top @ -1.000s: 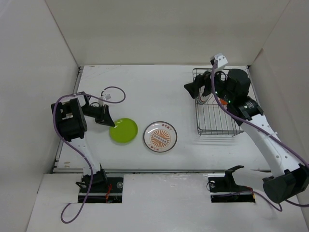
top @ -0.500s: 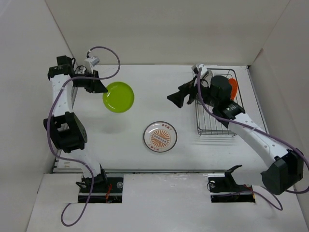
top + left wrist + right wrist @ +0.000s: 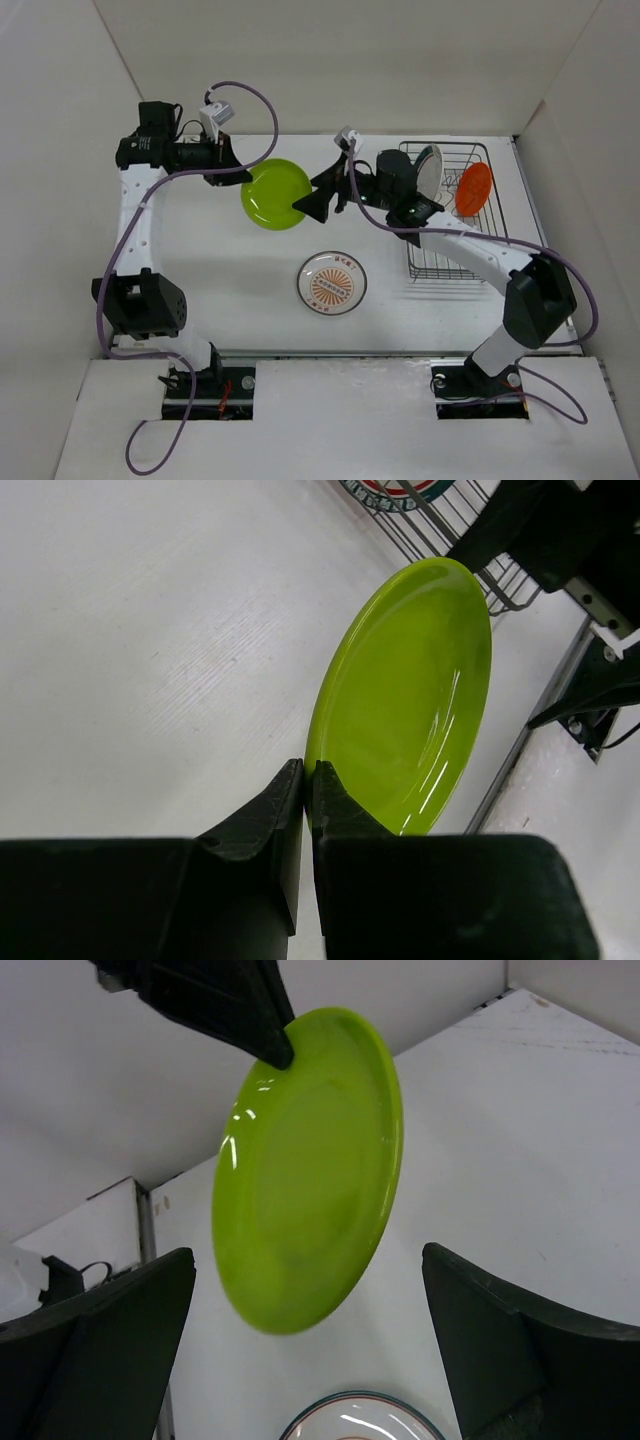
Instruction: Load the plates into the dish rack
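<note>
The lime green plate (image 3: 275, 193) hangs tilted in the air over the table's back middle. My left gripper (image 3: 240, 172) is shut on its left rim; the wrist view shows the fingertips pinching the plate (image 3: 410, 700) at its edge. My right gripper (image 3: 310, 200) stands wide open at the plate's right edge, its fingers either side of the plate (image 3: 305, 1165) without touching. The sunburst plate (image 3: 333, 283) lies flat on the table. In the dish rack (image 3: 450, 250) stand the teal-rimmed plate (image 3: 428, 170) and the orange plate (image 3: 474, 188).
White walls close in the table on the left, back and right. The rack sits at the back right, close to the right arm's elbow. The left arm's purple cable (image 3: 250, 95) loops above the plate.
The left arm lifted the green plate off the table and carried it up and toward the back. The right arm swung left from the rack and now faces the plate, still open.
</note>
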Controlling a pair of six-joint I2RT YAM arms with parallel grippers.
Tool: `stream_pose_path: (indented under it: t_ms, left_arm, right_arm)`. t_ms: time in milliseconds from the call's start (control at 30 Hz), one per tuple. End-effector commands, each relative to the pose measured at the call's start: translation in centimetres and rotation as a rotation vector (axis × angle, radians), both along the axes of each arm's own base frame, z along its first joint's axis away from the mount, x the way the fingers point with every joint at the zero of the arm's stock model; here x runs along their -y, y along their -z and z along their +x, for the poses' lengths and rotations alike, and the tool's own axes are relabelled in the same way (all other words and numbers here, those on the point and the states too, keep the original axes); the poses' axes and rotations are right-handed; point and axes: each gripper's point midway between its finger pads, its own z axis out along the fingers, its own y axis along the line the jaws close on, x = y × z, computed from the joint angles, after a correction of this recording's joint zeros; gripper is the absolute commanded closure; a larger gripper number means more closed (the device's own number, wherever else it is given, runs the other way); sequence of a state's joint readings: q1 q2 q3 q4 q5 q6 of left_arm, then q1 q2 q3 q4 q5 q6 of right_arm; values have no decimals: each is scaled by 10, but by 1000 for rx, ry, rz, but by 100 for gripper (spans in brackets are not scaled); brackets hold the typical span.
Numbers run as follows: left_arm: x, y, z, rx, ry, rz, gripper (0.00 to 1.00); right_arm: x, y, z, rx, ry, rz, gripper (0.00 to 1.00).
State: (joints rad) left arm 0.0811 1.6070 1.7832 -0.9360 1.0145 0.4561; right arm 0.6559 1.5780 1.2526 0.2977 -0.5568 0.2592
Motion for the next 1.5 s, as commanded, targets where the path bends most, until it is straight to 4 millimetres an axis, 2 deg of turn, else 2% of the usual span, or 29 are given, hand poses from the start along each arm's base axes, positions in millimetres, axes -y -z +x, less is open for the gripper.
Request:
stream_pose_path:
  t_ms: [0, 67, 133, 167, 200, 233, 267, 333, 367, 400, 433, 467, 500, 533, 567, 600, 667, 700, 733, 767, 800, 867, 900, 933, 967, 1067, 1100, 1300, 1467]
  left_arm:
    - [16, -13, -11, 1, 42, -62, 100]
    - [20, -17, -13, 13, 49, -65, 100]
    - [24, -18, -15, 19, 57, -68, 100]
    - [25, -18, -15, 10, 52, -72, 100]
    - [28, -17, -15, 6, 57, -76, 100]
    - [28, -21, -15, 27, 58, -75, 100]
    - [28, -21, -15, 20, 54, -79, 100]
    - [29, -20, -13, 22, 48, -69, 97]
    - [32, -16, -10, 1, 39, -72, 82]
    - [31, -11, -8, -12, 23, -68, 38]
    - [27, -11, 0, 3, -12, -47, 15]
    - [25, -6, 2, -10, -35, -39, 0]
    - [23, 1, 7, -34, -61, -32, 0]
    - [20, 3, 11, -35, -88, -19, 0]
    - [16, 9, 18, -29, -131, 20, 0]
    - [12, 12, 20, -26, -163, 38, 0]
    - [6, 11, 30, 15, -253, 92, 0]
    - [11, 13, 30, 26, -262, 110, 0]
    - [11, 18, 31, 33, -279, 133, 0]
    - [12, 18, 31, 40, -298, 145, 0]
    - [15, 19, 34, 59, -316, 176, 0]
    - [17, 21, 34, 66, -329, 202, 0]
    - [13, 22, 37, 69, -352, 220, 0]
    - [18, 22, 35, 71, -338, 219, 0]
    - [18, 22, 35, 71, -338, 219, 0]
    - [21, 29, 35, 46, -317, 226, 0]
    - [22, 26, 34, 43, -310, 221, 0]
    - [20, 36, 29, 34, -297, 238, 0]
    - [19, 32, 25, 50, -294, 240, 0]
  right_arm:
    - [-16, -36, 10, 91, 33, 87, 1]
    - [-21, -33, 19, 87, 42, 84, 1]
    - [-29, -29, 16, 74, 16, 83, 5]
    - [-32, -28, 17, 63, 6, 90, 20]
    - [-33, -31, 14, 75, -14, 99, 56]
    - [-35, -25, 15, 50, -14, 97, 56]
    - [-35, -25, 15, 42, -15, 100, 84]
    - [-35, -26, 14, 31, -15, 104, 97]
    - [-33, -30, 17, 38, 9, 111, 100]
    - [-29, -33, 19, 29, 37, 105, 100]
    - [-22, -43, 21, 22, 81, 102, 100]
    - [-3, -47, 41, 14, 224, 82, 100]
    - [16, -32, 49, -29, 317, 7, 100]
    - [39, -57, 48, 35, 400, -5, 100]
    - [64, -66, 57, 54, 505, -30, 100]
    - [104, -71, 73, 66, 669, -62, 100]
    - [162, -91, 69, 99, 802, -113, 100]
    - [209, -102, 78, 111, 938, -127, 100]
    - [236, -100, 76, 106, 1010, -174, 100]
    - [266, -118, 68, 155, 1087, -189, 100]
    - [308, -118, 69, 153, 1209, -236, 100]
    - [353, -131, 60, 186, 1327, -291, 100]
    - [370, -129, 60, 183, 1373, -321, 100]
    - [404, -129, 57, 173, 1484, -347, 100]
    - [419, -126, 54, 158, 1534, -364, 100]
    - [450, -113, 63, 127, 1586, -421, 100]
    - [452, -105, 72, 113, 1577, -434, 100]
    - [453, -77, 104, 86, 1486, -442, 100]
    - [449, -45, 130, 35, 1439, -479, 100]
